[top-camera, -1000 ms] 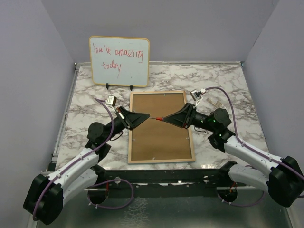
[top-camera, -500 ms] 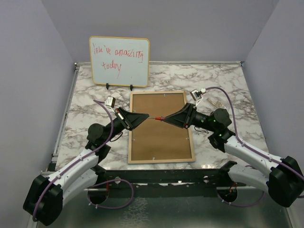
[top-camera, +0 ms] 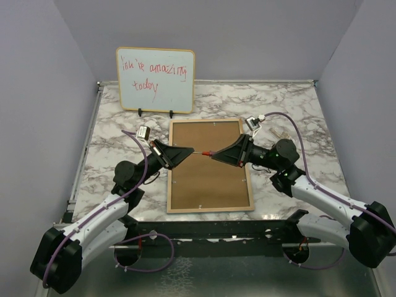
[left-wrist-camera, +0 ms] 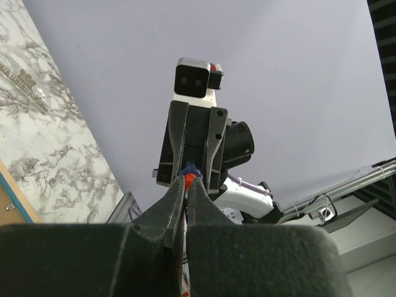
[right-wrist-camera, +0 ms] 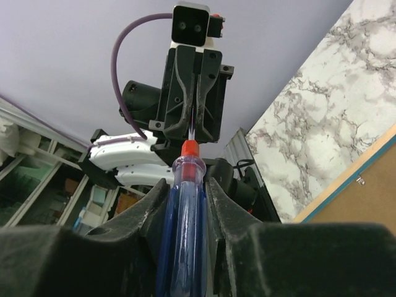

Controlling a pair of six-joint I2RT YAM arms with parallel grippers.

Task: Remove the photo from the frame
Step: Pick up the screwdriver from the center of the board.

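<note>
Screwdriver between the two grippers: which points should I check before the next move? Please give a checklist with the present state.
1. The left gripper is shut on the shaft of the screwdriver: ok.
2. The right gripper grips the blue handle: not ok, its fingers are around the handle but not yet shut on it.
3. Only one gripper holds the tool: ok, only the left one holds it.
4. The frame lies flat on the table, back up: ok.
5. The backing board is out of the frame: not ok.
6. The photo is reachable: cannot tell, the board hides it.
</note>
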